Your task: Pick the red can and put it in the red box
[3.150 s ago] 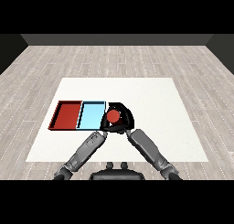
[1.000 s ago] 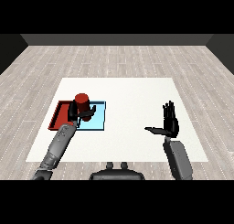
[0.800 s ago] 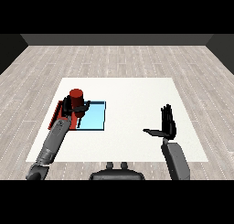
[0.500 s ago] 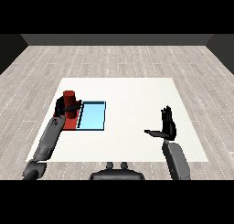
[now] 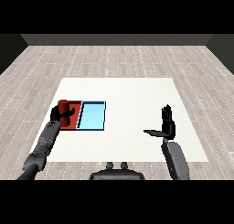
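Item one, your left robot hand (image 5: 61, 113): it was curled round the red can (image 5: 67, 112), which had come leftward from just right of the light blue tray (image 5: 93, 116) and now sat low over, or perhaps already in, the red tray (image 5: 72, 125), so only the release appeared left to do. Item two, your right robot hand (image 5: 167, 125): it stood apart at the right, fingers straight and empty, about as high as a moment before. Item three, the white tabletop (image 5: 132, 95): it carried both trays side by side.
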Motion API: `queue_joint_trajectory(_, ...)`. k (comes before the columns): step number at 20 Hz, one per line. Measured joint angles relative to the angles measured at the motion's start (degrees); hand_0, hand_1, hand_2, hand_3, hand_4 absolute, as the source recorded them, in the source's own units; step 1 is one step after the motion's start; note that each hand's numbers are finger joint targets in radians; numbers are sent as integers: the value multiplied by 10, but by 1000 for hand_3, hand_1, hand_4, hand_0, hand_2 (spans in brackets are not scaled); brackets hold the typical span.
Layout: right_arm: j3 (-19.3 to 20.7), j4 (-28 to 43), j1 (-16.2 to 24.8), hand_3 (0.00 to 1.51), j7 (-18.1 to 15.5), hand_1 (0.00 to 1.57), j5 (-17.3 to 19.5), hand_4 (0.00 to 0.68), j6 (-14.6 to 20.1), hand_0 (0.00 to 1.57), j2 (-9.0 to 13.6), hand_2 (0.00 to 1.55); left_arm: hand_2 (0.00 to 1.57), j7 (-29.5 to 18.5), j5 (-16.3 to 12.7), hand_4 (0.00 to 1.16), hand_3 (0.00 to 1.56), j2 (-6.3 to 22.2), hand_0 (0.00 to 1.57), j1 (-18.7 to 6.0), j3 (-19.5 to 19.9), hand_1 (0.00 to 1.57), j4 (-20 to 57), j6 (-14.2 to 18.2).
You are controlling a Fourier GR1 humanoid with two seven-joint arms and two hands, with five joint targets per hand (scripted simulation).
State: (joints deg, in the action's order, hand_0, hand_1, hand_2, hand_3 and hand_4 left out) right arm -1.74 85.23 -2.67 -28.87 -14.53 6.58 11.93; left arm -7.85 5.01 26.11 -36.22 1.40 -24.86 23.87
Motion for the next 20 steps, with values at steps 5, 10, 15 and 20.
queue_joint_trajectory(5, 3, 9, 6, 0, -16, 0, 5, 0, -2, 0, 1, 0, 749, 11, 21, 709, 0, -11, 798, -28, 3, 798, 105, 25)
queue_joint_trajectory(10, 1, 19, -1, 0, -15, 0, 9, 0, 0, 0, -2, 0, 450, 9, 16, 686, 0, -3, 230, -49, 19, 230, 160, -1)
queue_joint_trajectory(15, 0, 23, -1, 0, -19, 0, 7, 0, -8, 0, -4, 0, 0, 37, 60, 0, 0, 10, 0, -69, -19, 0, 204, -47)
queue_joint_trajectory(20, 1, 32, 7, 0, -23, 0, 2, 0, -23, 0, -2, 0, 0, 81, 78, 0, 0, 14, 0, -89, -33, 0, 228, -64)
